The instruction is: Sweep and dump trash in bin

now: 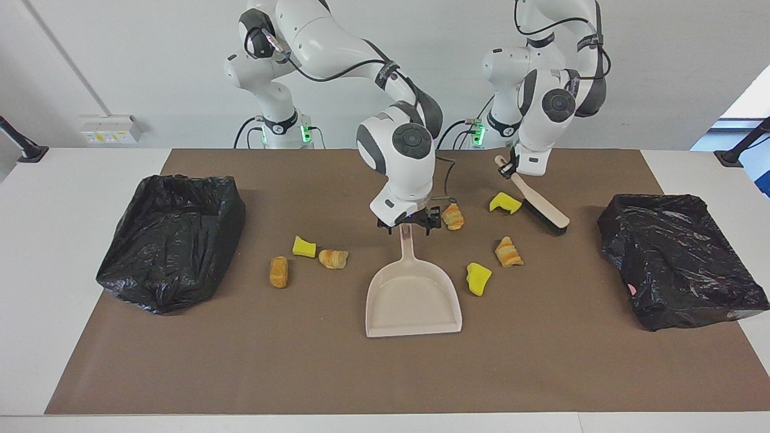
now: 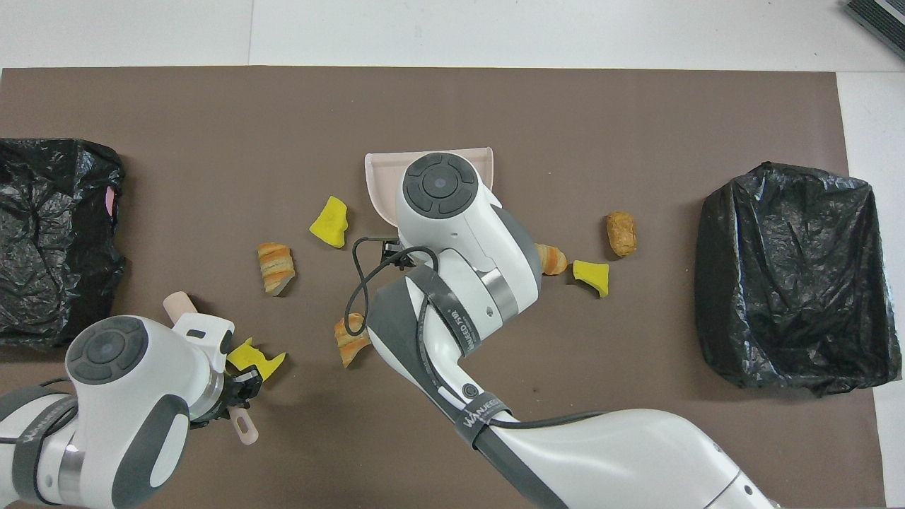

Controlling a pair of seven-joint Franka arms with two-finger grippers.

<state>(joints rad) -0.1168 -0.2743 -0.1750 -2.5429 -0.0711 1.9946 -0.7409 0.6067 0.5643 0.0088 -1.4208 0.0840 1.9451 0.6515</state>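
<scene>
Several pieces of trash lie on the brown mat around the beige dustpan (image 1: 412,297): yellow foam (image 1: 304,246), a croissant (image 1: 333,258) and a bread roll (image 1: 278,272) toward the right arm's end; a croissant (image 1: 453,216), yellow foam (image 1: 505,203), a croissant (image 1: 508,251) and yellow foam (image 1: 479,278) toward the left arm's end. My right gripper (image 1: 409,227) is open, low over the dustpan's handle end, a finger on each side. My left gripper (image 1: 510,168) is shut on the brush (image 1: 541,204), which slants down beside the foam. The right arm hides most of the dustpan (image 2: 382,177) from overhead.
A black-bagged bin (image 1: 171,240) stands at the right arm's end of the mat. Another black-bagged bin (image 1: 680,258) stands at the left arm's end. The mat (image 1: 385,373) reaches almost to the table's edge farthest from the robots.
</scene>
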